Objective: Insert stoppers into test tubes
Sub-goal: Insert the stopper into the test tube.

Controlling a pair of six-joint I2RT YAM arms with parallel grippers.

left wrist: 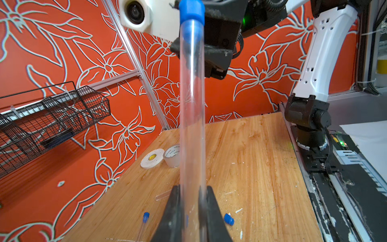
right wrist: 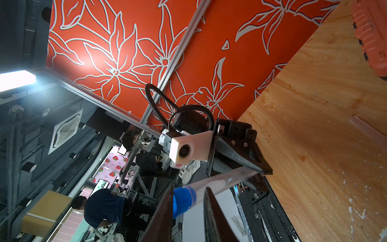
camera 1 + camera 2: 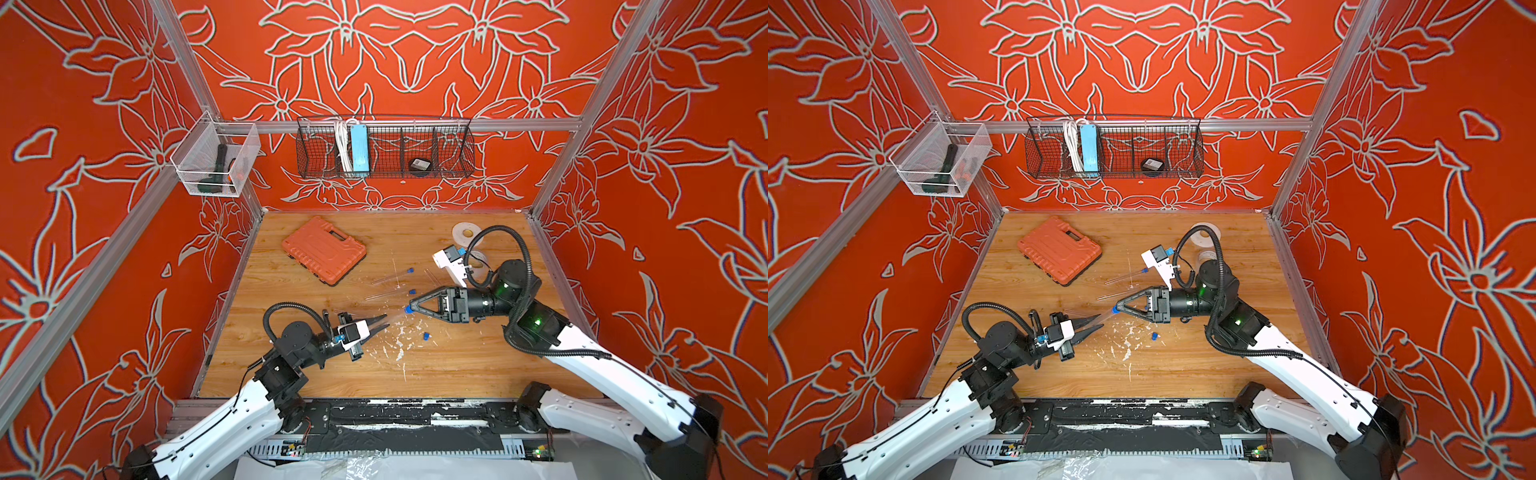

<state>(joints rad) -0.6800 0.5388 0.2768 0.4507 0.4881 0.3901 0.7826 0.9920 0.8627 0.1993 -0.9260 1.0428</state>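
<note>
A loose stopper [image 3: 426, 336] lies near the front of the white-flecked desk [image 3: 457, 365]. Just beyond, above the wood, the left pincer [image 3: 386, 323] is clenched on a clear test tube [image 1: 191, 104]. The blue second stopper [image 2: 184, 202] caps its mouth, flanked by the right pincer [image 3: 410, 306]; whether that pincer grips it cannot be told. Farther back lie the nearer stoppered tube [image 3: 388, 295], the farther stoppered tube [image 3: 392, 276], an orange case [image 3: 324, 249] and tape rolls [image 3: 466, 232].

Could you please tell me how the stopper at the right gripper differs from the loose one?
The raised stopper hangs in the air; the loose stopper lies on the table. The raised stopper caps the test tube in the left gripper; the loose stopper has no tube. Both are blue.
</note>
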